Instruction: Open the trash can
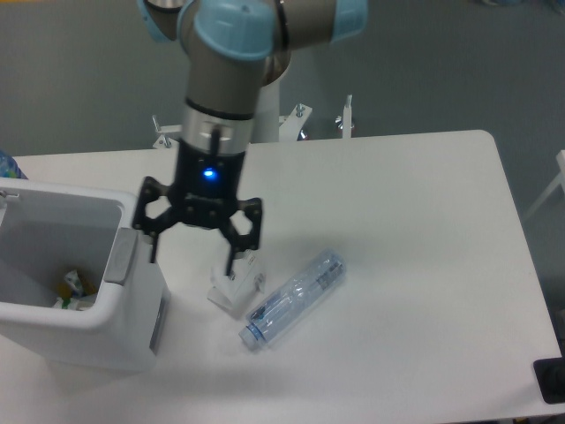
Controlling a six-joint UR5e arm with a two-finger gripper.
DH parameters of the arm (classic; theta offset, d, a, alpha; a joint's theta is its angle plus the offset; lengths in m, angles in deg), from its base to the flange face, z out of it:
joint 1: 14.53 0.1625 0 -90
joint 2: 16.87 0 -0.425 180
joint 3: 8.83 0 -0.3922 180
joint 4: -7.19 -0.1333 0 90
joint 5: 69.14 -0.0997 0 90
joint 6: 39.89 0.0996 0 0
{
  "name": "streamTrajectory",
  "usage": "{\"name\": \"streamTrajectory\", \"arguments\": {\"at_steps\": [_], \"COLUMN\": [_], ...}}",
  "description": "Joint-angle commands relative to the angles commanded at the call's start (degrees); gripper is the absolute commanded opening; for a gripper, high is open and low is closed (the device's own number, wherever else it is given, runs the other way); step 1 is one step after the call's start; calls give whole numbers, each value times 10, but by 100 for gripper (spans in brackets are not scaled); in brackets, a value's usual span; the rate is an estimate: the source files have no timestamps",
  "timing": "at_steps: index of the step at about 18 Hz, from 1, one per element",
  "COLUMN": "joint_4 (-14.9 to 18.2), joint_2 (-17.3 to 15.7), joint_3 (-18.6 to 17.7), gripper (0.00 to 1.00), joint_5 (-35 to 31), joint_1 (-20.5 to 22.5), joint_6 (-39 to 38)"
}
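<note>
We see the trash can (pixel 79 331) at 8 o'clock on the white bench (pixel 415 265), its top open, scraps inside. Our hand (pixel 196 252) hangs with its 2 fingers spread wide, gripping nothing, just right of the grey tab (pixel 121 256). A small carton (pixel 237 287) and clear bottle (pixel 294 299) lie at 5 o'clock from it.

I note a clear plastic bottle (pixel 294 299) lying on its side on the white desk (pixel 415 265), cap end toward me. A small white carton (pixel 237 291) sits just beside it.
</note>
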Motion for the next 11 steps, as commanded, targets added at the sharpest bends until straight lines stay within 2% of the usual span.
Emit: {"name": "streamTrajectory", "arguments": {"at_steps": [4, 9, 11], "joint_4": [-2, 4, 4], "joint_2": [11, 32, 39], "joint_3": [2, -5, -10], "gripper": [100, 100, 100], "joint_5": [-4, -8, -43], "joint_1": [51, 98, 106], "joint_6": [12, 170, 261]}}
